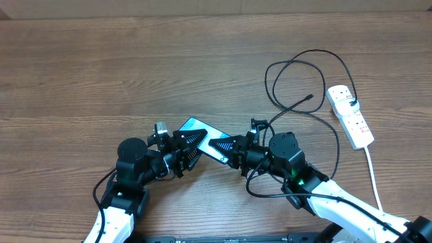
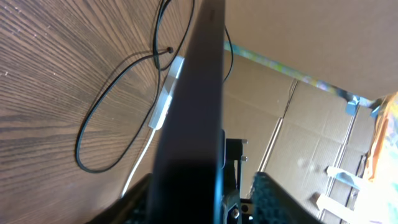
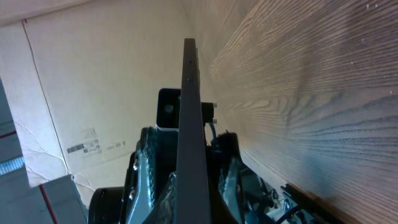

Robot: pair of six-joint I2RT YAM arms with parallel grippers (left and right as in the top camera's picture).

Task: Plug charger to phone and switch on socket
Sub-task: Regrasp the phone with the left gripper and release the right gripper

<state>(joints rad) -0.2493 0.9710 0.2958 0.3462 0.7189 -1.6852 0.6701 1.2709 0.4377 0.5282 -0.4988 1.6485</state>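
Note:
The phone (image 1: 194, 125), with its turquoise screen, is held off the table at the middle, between my two grippers. My right gripper (image 1: 219, 150) is shut on its right end; in the right wrist view the phone (image 3: 189, 124) shows edge-on between the fingers (image 3: 193, 186). My left gripper (image 1: 200, 144) is open around the left end. In the left wrist view the phone (image 2: 196, 112) rests against one finger, with a gap to the other (image 2: 205, 199). The black charger cable (image 1: 304, 67) loops at the right, its tip (image 1: 309, 98) free. The white socket strip (image 1: 351, 116) lies at far right.
The strip's white cord (image 1: 373, 175) runs toward the front edge. The cable loop (image 2: 99, 118) and the strip (image 2: 165, 102) also show in the left wrist view. Cardboard boxes (image 2: 298, 118) stand beyond the table. The wooden table (image 1: 101, 74) stretches to the left.

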